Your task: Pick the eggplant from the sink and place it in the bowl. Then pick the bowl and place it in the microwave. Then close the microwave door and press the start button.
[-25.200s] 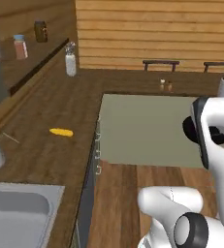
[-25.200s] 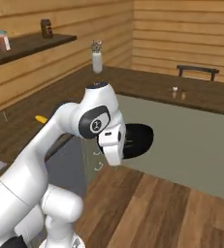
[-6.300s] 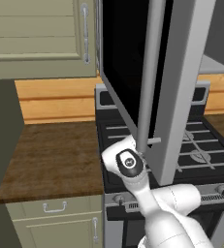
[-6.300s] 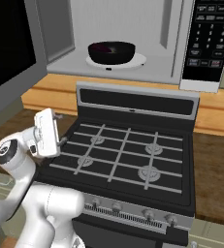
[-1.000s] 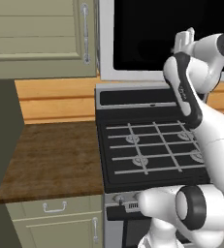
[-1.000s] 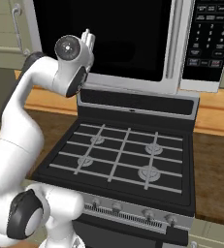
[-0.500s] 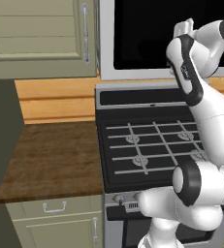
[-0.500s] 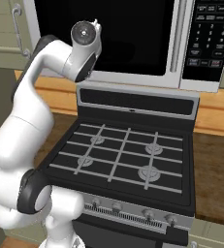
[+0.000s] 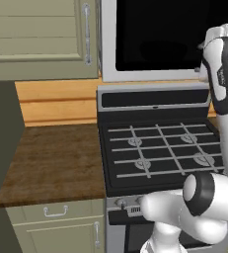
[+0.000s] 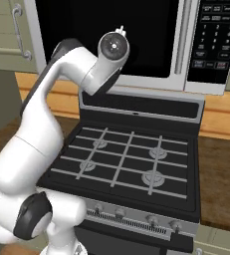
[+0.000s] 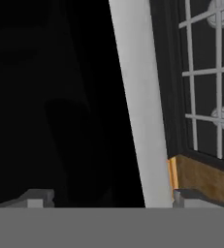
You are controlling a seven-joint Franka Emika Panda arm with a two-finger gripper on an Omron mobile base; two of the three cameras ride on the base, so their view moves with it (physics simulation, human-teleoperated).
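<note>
Here the microwave [image 10: 136,40] is seen mounted above a black gas stove [image 10: 126,164], and the microwave door [image 9: 160,37] is shut, its black glass flush with the light grey frame. The long bar handle [image 10: 178,42] is seen upright beside the dark control panel [image 10: 213,40] at the microwave's right. The arm is raised high in front of the door, and the tool [image 11: 106,196] is held close to the black glass, near the door's lower edge. In the hand view its two fingertips [image 11: 36,197] are seen spread wide apart, one over the glass and one past the grey frame strip, with nothing between them; the tool is therefore open and nothing is gripped. Whether the glass is touched cannot be told. In that same view the stove grates and a strip of wooden tabletop [image 11: 205,179] are seen rolled sideways. A brown wooden tabletop [image 9: 56,158] is seen to the left of the stove, with olive cabinet doors [image 9: 36,39] above it. What lies behind the dark glass cannot be made out.
</note>
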